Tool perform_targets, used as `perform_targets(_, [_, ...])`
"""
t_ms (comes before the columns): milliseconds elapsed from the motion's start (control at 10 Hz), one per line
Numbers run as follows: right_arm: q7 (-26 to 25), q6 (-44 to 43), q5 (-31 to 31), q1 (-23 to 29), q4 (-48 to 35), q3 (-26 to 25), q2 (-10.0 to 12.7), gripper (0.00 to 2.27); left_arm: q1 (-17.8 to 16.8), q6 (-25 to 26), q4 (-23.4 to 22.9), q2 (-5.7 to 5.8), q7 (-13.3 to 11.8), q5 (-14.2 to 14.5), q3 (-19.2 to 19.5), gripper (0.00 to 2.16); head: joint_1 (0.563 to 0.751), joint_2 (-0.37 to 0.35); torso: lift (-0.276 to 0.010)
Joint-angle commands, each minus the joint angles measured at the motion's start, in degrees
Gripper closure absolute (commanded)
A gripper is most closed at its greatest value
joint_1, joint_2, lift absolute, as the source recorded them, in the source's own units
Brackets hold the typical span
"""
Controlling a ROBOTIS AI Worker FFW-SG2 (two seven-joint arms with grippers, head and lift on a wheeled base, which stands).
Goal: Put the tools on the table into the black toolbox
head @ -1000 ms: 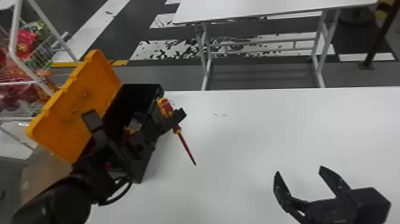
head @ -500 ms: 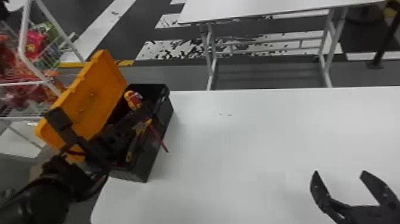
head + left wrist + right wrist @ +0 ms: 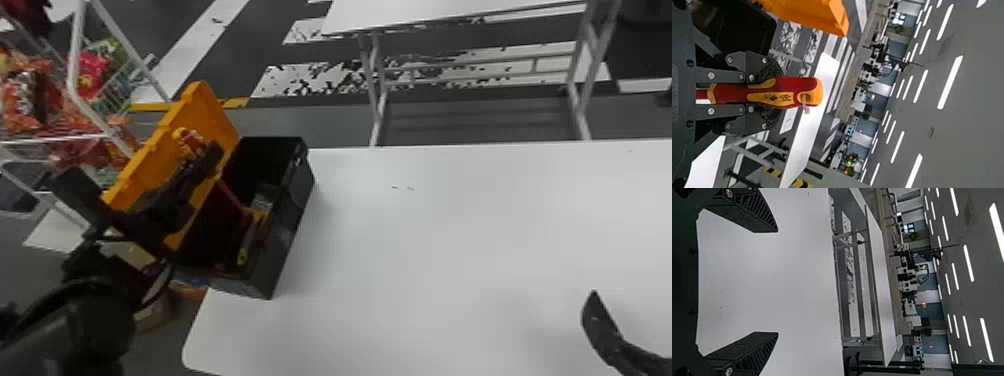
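Observation:
In the head view my left gripper [image 3: 200, 162] is at the open orange lid of the black toolbox [image 3: 285, 240], shut on a red and yellow screwdriver [image 3: 187, 140]. The screwdriver's shaft slants down over the box opening. Inside the box lies a tool with yellow parts [image 3: 245, 250]. In the left wrist view the left gripper [image 3: 766, 90] holds the screwdriver [image 3: 789, 92] by its handle between both fingers. My right gripper [image 3: 625, 345] is low at the head view's right edge; in the right wrist view the right gripper [image 3: 770, 282] stands open above the white table.
The toolbox stands at the left end of the white table [image 3: 450, 250], its orange lid [image 3: 205, 110] leaning back to the left. A wire rack with colourful packets [image 3: 90, 75] is at the far left. Another white table [image 3: 425, 12] stands beyond.
The left gripper has moved left with the screwdriver, from beyond the box's right side to over its lid side. The head view has shifted, and the right gripper sits nearer its right edge.

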Motion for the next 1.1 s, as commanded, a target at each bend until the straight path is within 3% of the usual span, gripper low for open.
perform_targets(0, [0.0, -1.2, -0.1, -0.2, 0.6, -0.6, 0.0, 0.08, -0.1, -4.9, 3.4, -0.20, 0.5, -1.8, 0.0, 1.96, 0.695, 0.350, -0.075])
perform_targets(100, [0.2, -1.5, -0.5, -0.2, 0.9, -1.2, 0.0, 0.08, -0.1, -7.7, 5.9, -0.64, 0.6, -1.8, -0.4, 1.18, 0.695, 0.350, -0.075])
perform_targets(200, [0.6, -1.7, -0.8, -0.2, 1.1, -1.9, 0.0, 0.08, 0.6, -9.3, 7.1, -0.82, 0.5, -1.8, -0.8, 0.04, 0.695, 0.350, -0.075])
perform_targets(400, [0.9, -2.1, -1.7, 0.2, 1.3, -3.5, 0.0, 0.08, 3.3, -11.0, 6.7, -1.52, 0.1, -1.8, -1.9, 0.03, 0.695, 0.350, -0.075])
perform_targets(700, [2.5, -5.7, -3.8, 1.6, 1.3, -6.9, 0.0, 0.08, 11.2, -23.1, 5.0, -4.42, -0.1, -1.3, -6.3, 0.03, 0.695, 0.321, -0.075])
perform_targets(800, [3.1, -7.2, -4.1, 2.1, 1.3, -7.5, 0.0, 0.08, 14.0, -29.1, 4.8, -5.21, 1.0, -1.5, -9.1, 0.03, 0.695, 0.292, -0.075])
perform_targets(1000, [4.0, -10.0, -4.4, 3.3, 1.5, -7.6, 0.0, 0.08, 19.3, -39.7, 5.6, -5.27, 6.3, -3.5, -16.0, 0.03, 0.695, 0.251, -0.075])
